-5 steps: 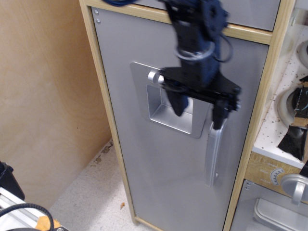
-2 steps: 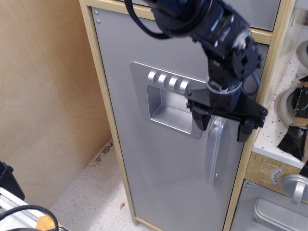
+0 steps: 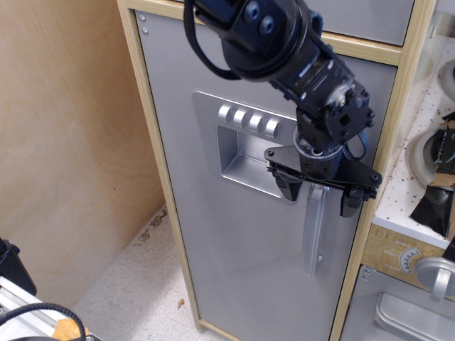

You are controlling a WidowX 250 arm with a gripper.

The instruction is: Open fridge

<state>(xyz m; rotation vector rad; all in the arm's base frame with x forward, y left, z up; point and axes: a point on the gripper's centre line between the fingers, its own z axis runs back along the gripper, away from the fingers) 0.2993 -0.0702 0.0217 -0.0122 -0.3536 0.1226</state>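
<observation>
The fridge (image 3: pixel 234 234) is a tall cabinet in a light wood frame with a silver-grey door, which is closed. It has a recessed dispenser panel (image 3: pixel 245 163) with round knobs (image 3: pixel 249 118) and a vertical silver bar handle (image 3: pixel 315 227) at its right. My dark gripper (image 3: pixel 318 197) is open and points down at the top of the handle. Its two fingers stand on either side of the bar's upper end. The top of the handle is hidden behind the gripper.
A plywood wall (image 3: pixel 71 142) stands left of the fridge. A small grey oven door with a dial (image 3: pixel 409 259) is at the lower right. A white speckled counter with stove burners (image 3: pixel 426 156) lies to the right. The floor (image 3: pixel 135 291) is at the lower left.
My gripper has moved right from in front of the dispenser panel to the top of the handle, and its fingers now straddle the bar. The door has not moved.
</observation>
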